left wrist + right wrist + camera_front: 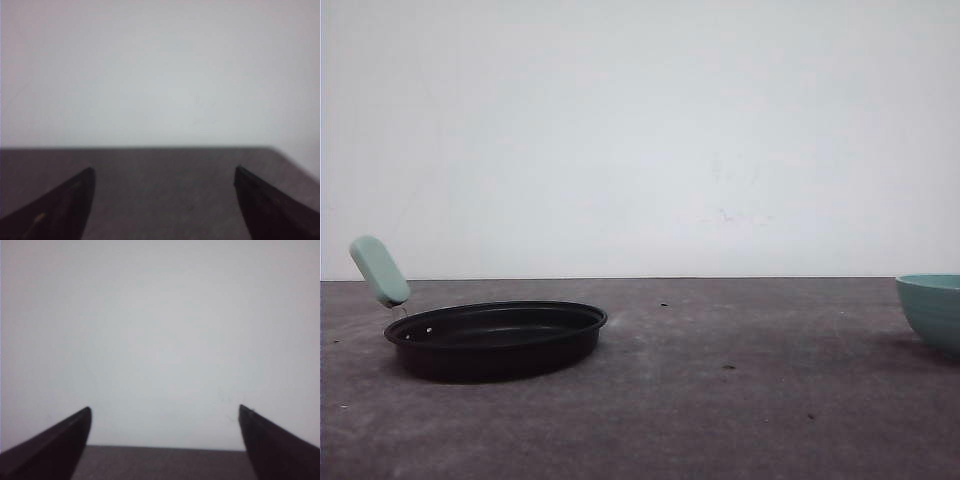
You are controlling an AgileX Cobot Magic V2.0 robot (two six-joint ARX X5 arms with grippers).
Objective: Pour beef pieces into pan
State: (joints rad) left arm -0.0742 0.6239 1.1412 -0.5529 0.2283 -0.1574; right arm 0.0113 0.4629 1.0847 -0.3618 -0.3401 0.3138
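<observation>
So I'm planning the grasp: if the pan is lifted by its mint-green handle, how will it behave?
The shallow round black frying pan looks stiff and probably light. Its short mint-green handle sits at one edge, so the far rim would likely droop. The smooth rounded handle may slip.

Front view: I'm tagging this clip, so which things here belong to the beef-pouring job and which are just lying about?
Belongs to the job:
- pan, black, mint handle, on the table's left
- left gripper and right gripper, both open, holding nothing

Just there:
- teal bowl at the right edge; contents hidden
- dark specks on the table
</observation>
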